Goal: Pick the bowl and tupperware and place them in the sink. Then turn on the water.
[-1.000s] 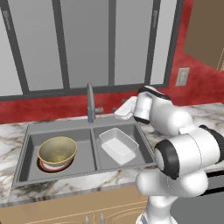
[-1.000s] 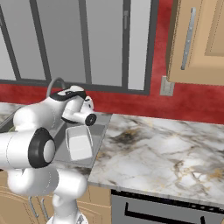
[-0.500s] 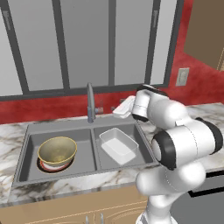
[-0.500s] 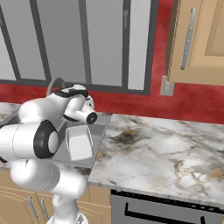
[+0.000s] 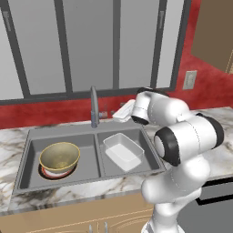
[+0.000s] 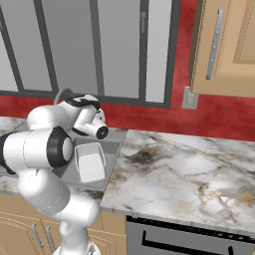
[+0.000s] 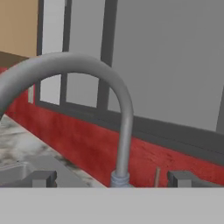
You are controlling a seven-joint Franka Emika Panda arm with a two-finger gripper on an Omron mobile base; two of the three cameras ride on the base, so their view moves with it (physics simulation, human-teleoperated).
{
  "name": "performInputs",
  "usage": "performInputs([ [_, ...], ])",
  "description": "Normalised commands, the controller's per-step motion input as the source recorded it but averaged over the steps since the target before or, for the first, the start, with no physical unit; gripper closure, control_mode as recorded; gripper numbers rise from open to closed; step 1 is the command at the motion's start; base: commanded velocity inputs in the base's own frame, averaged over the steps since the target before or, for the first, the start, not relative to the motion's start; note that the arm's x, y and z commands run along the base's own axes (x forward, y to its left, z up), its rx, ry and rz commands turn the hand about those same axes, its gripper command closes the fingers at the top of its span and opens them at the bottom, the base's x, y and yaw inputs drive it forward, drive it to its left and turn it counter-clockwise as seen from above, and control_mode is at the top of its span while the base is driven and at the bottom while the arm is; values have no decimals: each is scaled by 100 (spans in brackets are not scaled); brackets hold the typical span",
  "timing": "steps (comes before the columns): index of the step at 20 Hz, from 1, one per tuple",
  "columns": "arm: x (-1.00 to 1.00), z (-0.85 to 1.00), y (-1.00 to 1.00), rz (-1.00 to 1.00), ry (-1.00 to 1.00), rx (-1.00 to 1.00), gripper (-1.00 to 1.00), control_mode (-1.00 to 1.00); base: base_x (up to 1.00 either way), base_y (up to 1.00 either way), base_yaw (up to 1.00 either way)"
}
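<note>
Tool (image 7: pixel 109 180) spread wide and empty, facing faucet (image 7: pixel 124 131); no writing legible.

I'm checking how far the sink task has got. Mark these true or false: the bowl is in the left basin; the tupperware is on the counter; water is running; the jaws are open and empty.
1. The bowl is in the left basin of the sink. True.
2. The tupperware is on the counter. False: it lies in the right basin.
3. Water is running from the faucet. False: no stream shows.
4. The gripper jaws are open and empty. True.
</note>
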Motion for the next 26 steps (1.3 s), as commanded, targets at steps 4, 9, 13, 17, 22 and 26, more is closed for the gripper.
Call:
performInputs([
  [4,15,-16,3,-1,0,0,-100,-100,0,0,0],
  [9,12,-19,1,-2,0,0,-100,-100,0,0,0],
  [13,12,-11,0,-5,0,0,-100,-100,0,0,0],
  [17,16,-2,6,-5,-1,0,-100,-100,0,0,0],
  [22,15,0,13,-6,-1,0,-100,-100,0,0,0],
  [26,10,-2,4,-4,0,0,-100,-100,0,0,0],
])
